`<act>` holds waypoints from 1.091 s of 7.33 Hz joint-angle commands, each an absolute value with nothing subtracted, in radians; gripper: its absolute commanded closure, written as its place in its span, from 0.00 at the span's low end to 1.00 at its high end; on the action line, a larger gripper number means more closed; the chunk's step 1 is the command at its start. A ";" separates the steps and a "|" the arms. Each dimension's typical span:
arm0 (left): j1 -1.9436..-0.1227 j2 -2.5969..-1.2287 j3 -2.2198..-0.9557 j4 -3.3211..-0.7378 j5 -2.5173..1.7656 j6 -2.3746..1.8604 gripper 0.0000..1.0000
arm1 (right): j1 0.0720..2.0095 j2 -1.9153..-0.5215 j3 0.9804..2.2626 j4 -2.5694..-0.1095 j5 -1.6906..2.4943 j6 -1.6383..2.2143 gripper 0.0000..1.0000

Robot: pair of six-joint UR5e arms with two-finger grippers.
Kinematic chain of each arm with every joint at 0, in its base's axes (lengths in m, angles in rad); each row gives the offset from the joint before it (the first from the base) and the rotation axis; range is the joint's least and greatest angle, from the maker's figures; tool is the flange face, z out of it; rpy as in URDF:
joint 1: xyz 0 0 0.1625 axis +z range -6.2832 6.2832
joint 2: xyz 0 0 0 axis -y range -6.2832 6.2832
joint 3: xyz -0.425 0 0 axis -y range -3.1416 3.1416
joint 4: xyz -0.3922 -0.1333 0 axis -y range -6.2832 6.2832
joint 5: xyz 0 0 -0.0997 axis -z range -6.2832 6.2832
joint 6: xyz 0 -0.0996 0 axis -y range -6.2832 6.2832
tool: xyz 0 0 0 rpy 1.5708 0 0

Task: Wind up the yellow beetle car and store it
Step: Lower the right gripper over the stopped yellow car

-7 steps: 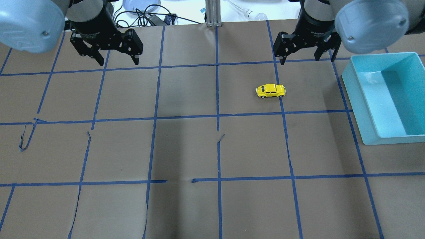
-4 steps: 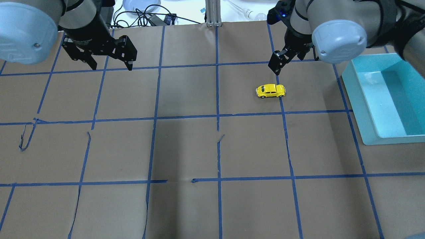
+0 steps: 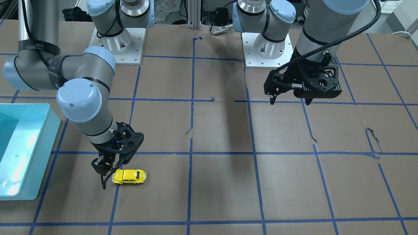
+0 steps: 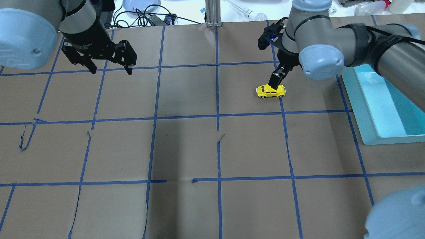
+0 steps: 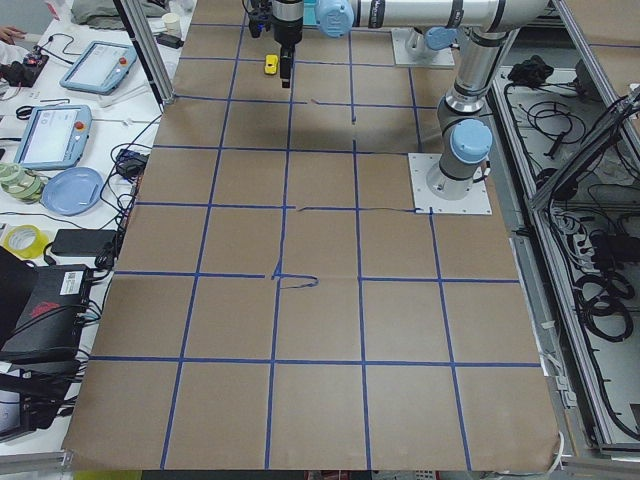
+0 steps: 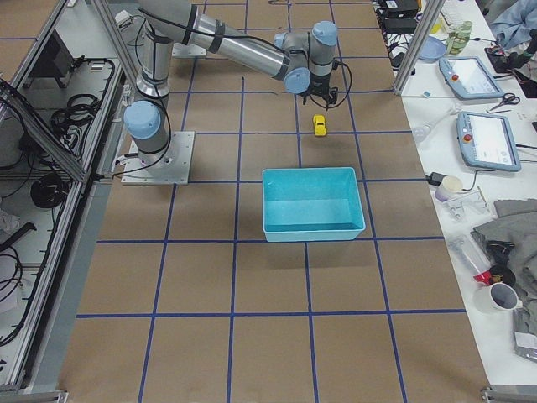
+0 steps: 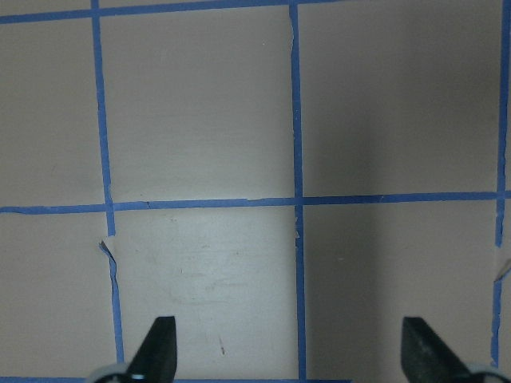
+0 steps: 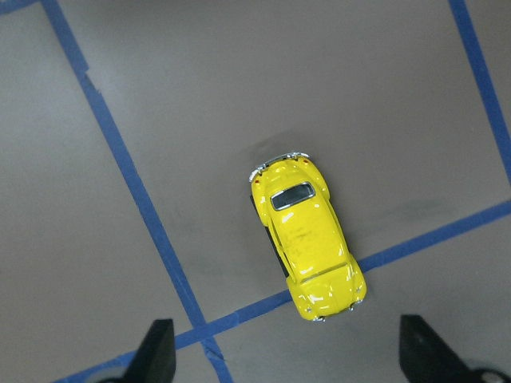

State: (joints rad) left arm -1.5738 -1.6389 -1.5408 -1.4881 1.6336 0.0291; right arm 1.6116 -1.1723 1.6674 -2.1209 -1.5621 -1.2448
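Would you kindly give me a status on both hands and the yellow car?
Right hand open, poised over yellow beetle car, not gripping. Left hand open, hovering apart. Car on its wheels. Teal bin beside, no obstruction seen.

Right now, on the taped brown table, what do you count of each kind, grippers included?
yellow beetle car: 1
teal bin: 1
grippers: 2, the left gripper and the right gripper
Total: 4

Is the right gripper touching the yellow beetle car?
Apart. The right wrist view shows the yellow beetle car ahead of the right gripper, whose jaws stand wide open, with a clear gap between the car and each fingertip.
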 commanded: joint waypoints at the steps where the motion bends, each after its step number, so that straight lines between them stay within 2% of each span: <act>1: -1.569 -1.638 -1.542 -1.497 1.635 0.029 0.00 | 1.612 -1.148 1.667 -2.138 -1.557 -1.524 0.00; 3: -1.571 -1.638 -1.543 -1.506 1.635 0.031 0.00 | 1.611 -1.076 1.658 -2.202 -1.555 -1.649 0.00; 8: -1.575 -1.631 -1.548 -1.509 1.661 0.037 0.00 | 1.612 -1.011 1.620 -2.198 -1.542 -1.565 0.00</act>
State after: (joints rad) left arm -1.5739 -1.6329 -1.5472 -1.5103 1.6591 0.0358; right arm 1.6122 -1.0193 1.6239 -2.1989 -1.5511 -1.6131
